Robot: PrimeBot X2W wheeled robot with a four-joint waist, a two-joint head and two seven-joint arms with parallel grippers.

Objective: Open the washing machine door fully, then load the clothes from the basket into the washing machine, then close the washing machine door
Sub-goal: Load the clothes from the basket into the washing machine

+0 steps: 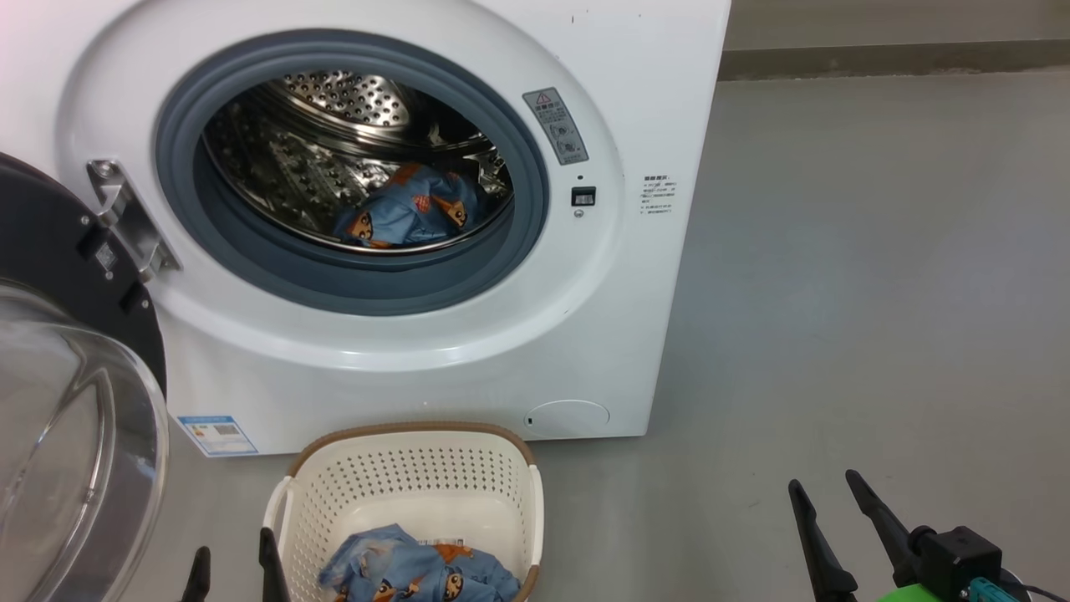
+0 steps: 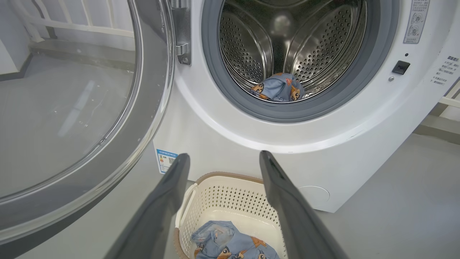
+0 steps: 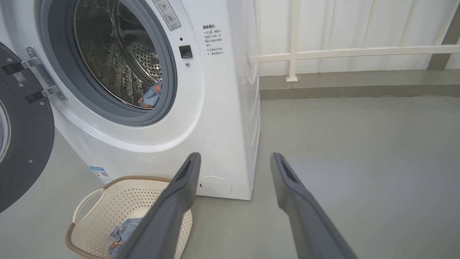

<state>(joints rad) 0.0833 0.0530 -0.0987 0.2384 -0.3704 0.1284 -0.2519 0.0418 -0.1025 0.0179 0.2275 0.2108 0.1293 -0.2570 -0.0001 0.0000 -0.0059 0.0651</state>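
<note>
- Left gripper [image 1: 234,562], lower left of the head view: jaws spread wide, nothing in them, tips just beside the basket's left edge.
- Right gripper [image 1: 823,485], lower right: also wide open and empty. It sits over bare floor [image 1: 836,293], well apart from the basket.
- Basket [image 1: 410,428], bottom centre, sits on the floor just in front of the washing machine [image 1: 418,368]. The clothes [image 1: 418,573] are bunched low at its near end.
- Risk: if you drop in with a finger on the rim or in the perforations, the basket looks light enough to slide or tip rather than give up the fabric.
- Risk: a shallow pinch takes one layer only. The rest trails over the rim and falls on the floor between basket and machine.
- Washing machine door [image 1: 50,251], far left, is swung open on its hinge [image 1: 125,217]. I can't tell if it is fully open.
- The door's glass bowl [image 1: 75,435] bulges out close to the left arm's path. If you lift outward you may clip it and swing the door back across the opening.
- Gasket [image 1: 351,284], centre: let go too early and the cloth hangs over the lip, then gets pinched when the door shuts.
- Drum [image 1: 334,109], upper centre: one garment [image 1: 414,209] lies at the front bottom, just behind the gasket. A second piece may pile up at the lip there and spill out, so reach deeper.
</note>
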